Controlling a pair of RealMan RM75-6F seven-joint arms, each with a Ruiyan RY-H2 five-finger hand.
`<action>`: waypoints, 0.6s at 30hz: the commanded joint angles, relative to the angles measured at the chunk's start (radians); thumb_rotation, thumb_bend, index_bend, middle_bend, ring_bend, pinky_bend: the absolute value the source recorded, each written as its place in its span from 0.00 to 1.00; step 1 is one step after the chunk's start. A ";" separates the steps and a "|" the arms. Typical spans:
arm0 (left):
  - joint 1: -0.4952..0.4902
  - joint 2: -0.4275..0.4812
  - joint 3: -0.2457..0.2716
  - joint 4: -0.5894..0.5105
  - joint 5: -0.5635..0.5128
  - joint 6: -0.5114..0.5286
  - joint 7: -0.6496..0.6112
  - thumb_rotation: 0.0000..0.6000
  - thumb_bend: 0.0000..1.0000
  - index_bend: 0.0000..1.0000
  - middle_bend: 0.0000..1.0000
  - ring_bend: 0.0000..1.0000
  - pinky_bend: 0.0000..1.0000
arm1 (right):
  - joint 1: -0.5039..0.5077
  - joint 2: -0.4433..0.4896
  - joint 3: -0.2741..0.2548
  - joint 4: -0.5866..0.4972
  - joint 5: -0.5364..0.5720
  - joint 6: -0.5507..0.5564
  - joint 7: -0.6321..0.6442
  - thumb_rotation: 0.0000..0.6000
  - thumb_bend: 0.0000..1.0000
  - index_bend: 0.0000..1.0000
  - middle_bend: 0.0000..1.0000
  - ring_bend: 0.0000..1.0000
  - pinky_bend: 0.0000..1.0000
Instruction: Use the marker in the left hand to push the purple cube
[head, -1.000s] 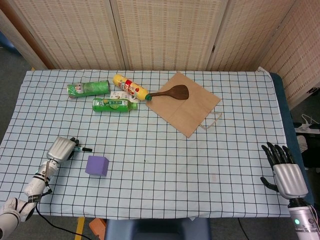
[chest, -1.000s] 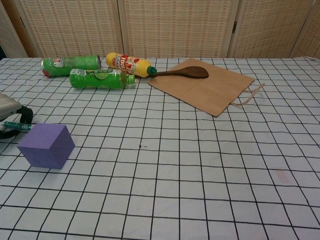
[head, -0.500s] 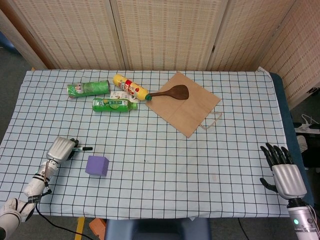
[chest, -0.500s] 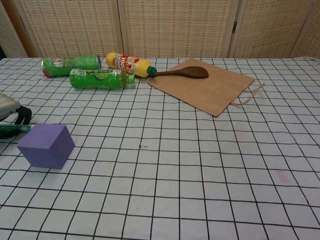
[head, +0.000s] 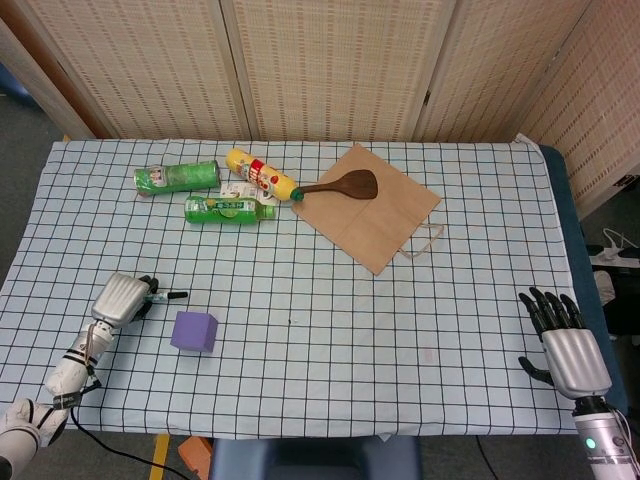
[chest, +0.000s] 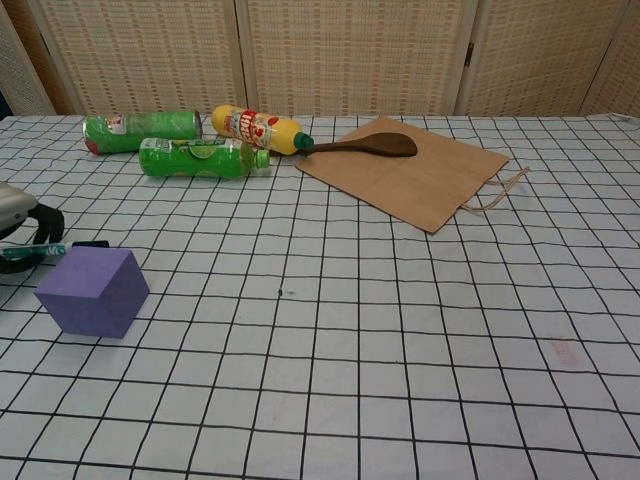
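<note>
The purple cube (head: 194, 331) (chest: 93, 290) rests on the checked cloth near the front left. My left hand (head: 121, 298) (chest: 18, 216) lies just left of and behind it, holding a thin marker (head: 165, 296) (chest: 45, 250). The marker's dark tip points right and reaches past the cube's far left corner, close to it; contact cannot be told. My right hand (head: 567, 343) hangs off the table's right front corner with fingers spread and nothing in it; only the head view shows it.
At the back left lie two green bottles (head: 177, 177) (head: 229, 208) and a yellow bottle (head: 261, 175). A wooden spoon (head: 342, 184) rests on a brown paper bag (head: 375, 210) in the back middle. The table edge (head: 300, 437) runs along the front.
My left hand has shifted slightly and the marker tip has moved a little away from the cube's top toward its far side. The cube has stayed put. My right hand has dropped a little.
</note>
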 joint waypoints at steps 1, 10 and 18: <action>0.012 -0.004 0.012 0.024 0.019 0.050 -0.036 1.00 0.60 0.76 0.76 0.79 1.00 | 0.000 0.000 -0.001 0.000 0.000 -0.001 -0.001 1.00 0.11 0.00 0.00 0.00 0.00; 0.087 0.001 0.053 0.088 0.066 0.215 -0.085 1.00 0.62 0.77 0.77 0.79 1.00 | -0.004 0.005 -0.008 -0.007 -0.014 0.007 0.003 1.00 0.11 0.00 0.00 0.00 0.00; 0.152 -0.004 0.066 0.149 0.066 0.260 -0.103 1.00 0.62 0.77 0.77 0.79 1.00 | -0.011 0.010 -0.022 -0.019 -0.044 0.022 0.006 1.00 0.11 0.00 0.00 0.00 0.00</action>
